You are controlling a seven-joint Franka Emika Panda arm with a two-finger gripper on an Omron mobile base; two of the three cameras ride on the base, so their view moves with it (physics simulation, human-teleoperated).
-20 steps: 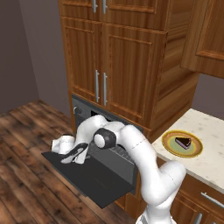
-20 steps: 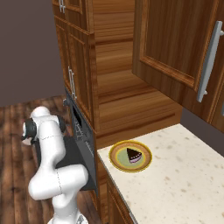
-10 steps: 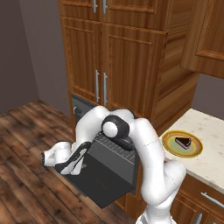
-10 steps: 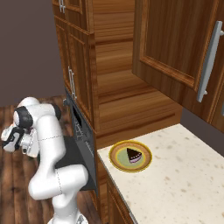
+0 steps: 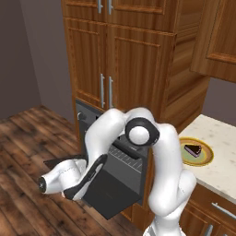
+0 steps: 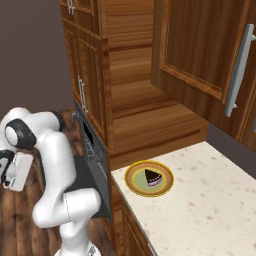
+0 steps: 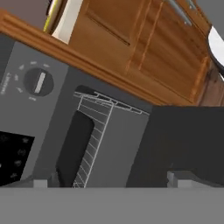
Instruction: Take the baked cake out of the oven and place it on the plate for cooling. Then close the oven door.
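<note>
While the white arm bends low in front of the cabinetry in the left base view, its dark two-finger gripper (image 5: pixel 73 191) sits beyond and above the outer edge of the wide dark grey drop-down oven door (image 5: pixel 117 184), which hangs partly open, tilted between flat and upright. Behind the door the built-in dark grey wall oven (image 5: pixel 85 122) is set in tall wooden cabinet doors (image 5: pixel 117 60) with vertical metal handles. To the right, on the pale speckled stone counter (image 5: pixel 221 152), the round plate with the yellow-orange rim and pale green centre (image 5: pixel 208 156) carries the small dark chocolate-brown cake wedge (image 5: pixel 192 150).

In the right base view the cake wedge (image 6: pixel 152 177) lies near the middle of the plate (image 6: pixel 134 176), which rests on the counter (image 6: pixel 200 210) close to its corner beside the oven (image 6: pixel 90 137). The oven door (image 6: pixel 92 192) leans out from the oven front, mostly behind the arm. The gripper's end is at the left edge and too cut off to read.

In the hand view the oven (image 7: pixel 65 100) appears rolled sideways, with a round knob (image 7: pixel 38 82), a wire rack (image 7: pixel 94 131) and a black rectangular baking tray (image 7: pixel 74 146) inside the cavity; the door (image 7: pixel 183 140) fills the right. The two finger tips (image 7: pixel 179 179) stand well apart, nothing between them.
</note>
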